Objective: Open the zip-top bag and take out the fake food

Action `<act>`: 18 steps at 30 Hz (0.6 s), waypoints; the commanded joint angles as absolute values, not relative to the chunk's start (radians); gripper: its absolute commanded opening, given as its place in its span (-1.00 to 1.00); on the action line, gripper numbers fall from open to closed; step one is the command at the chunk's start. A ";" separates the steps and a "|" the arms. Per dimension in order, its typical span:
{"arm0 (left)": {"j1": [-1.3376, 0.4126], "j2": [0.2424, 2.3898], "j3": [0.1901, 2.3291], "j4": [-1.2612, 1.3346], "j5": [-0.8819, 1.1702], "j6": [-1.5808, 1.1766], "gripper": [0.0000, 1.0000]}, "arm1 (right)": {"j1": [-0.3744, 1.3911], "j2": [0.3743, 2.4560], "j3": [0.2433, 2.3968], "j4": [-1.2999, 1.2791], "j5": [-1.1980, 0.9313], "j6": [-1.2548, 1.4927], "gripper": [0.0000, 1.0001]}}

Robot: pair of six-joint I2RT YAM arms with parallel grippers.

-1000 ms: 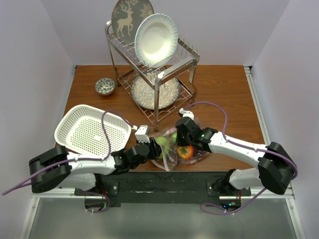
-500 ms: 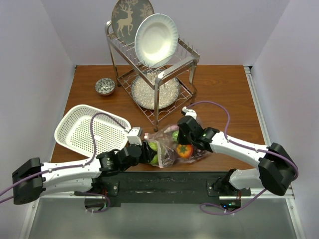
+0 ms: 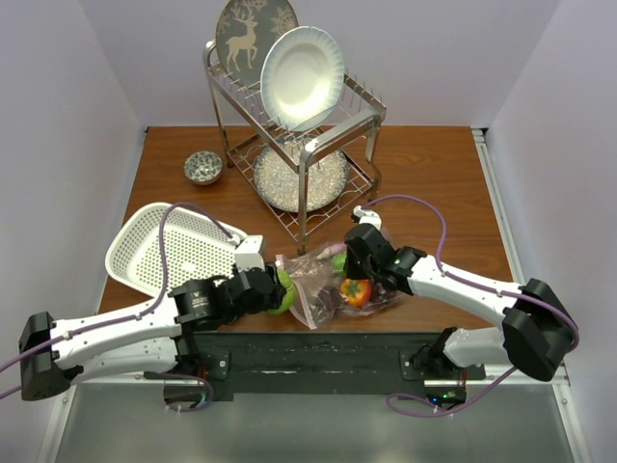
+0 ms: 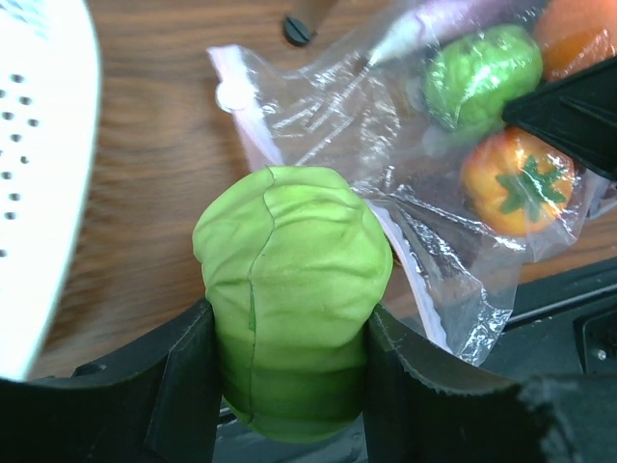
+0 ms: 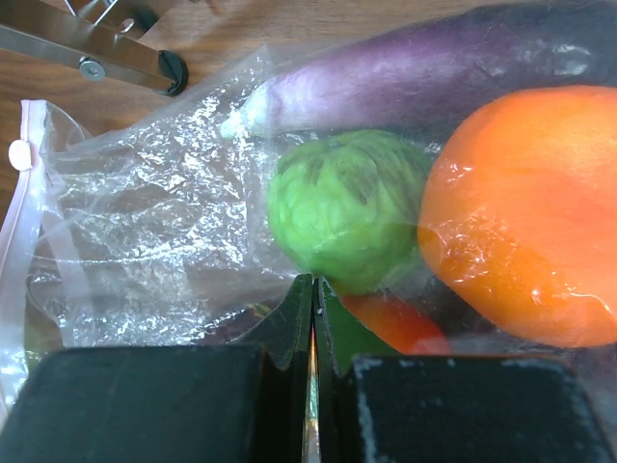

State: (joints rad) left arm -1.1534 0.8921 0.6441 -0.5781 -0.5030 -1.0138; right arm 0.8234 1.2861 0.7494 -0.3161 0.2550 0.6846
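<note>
The zip-top bag (image 3: 310,278) lies on the table near the front edge, its mouth with the pink zip strip (image 4: 253,145) facing left. My left gripper (image 3: 276,289) is shut on a green cabbage-like ball (image 4: 289,280), held just outside the bag's mouth. My right gripper (image 3: 359,262) is shut on the bag's clear plastic (image 5: 145,212); its jaws are pressed together with film between them. Inside the bag are a green ball (image 5: 342,207), an orange fruit (image 5: 530,212), a purple eggplant-like piece (image 5: 434,68) and an orange-red fruit (image 4: 519,178).
A white perforated basket (image 3: 159,253) lies left of the bag, close to my left arm. A metal dish rack (image 3: 299,154) with plates stands behind the bag; one foot (image 5: 172,69) is near the bag. A small patterned bowl (image 3: 203,167) sits at the back left.
My left gripper has drawn back to the left out of the bag's mouth with the green cabbage-like ball. My right gripper has kept its hold on the bag.
</note>
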 commanded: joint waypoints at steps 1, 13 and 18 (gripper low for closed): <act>-1.152 0.845 0.774 -0.779 -0.613 -1.034 -0.53 | 0.821 1.261 0.765 -0.298 0.278 0.669 -1.00; -0.769 0.805 0.802 -0.663 -0.707 -0.838 -0.34 | 0.821 1.261 0.764 -0.268 0.250 0.647 -1.00; -0.536 0.859 0.694 -0.496 -0.637 -0.790 -0.19 | 0.821 1.247 0.778 -0.273 0.229 0.643 -1.00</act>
State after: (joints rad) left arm -0.6807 0.8291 0.7753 -0.6647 -0.6601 -0.8658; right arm 0.8234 1.2816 0.7494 -0.3061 0.2413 0.6613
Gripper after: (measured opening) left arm 0.539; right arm 0.007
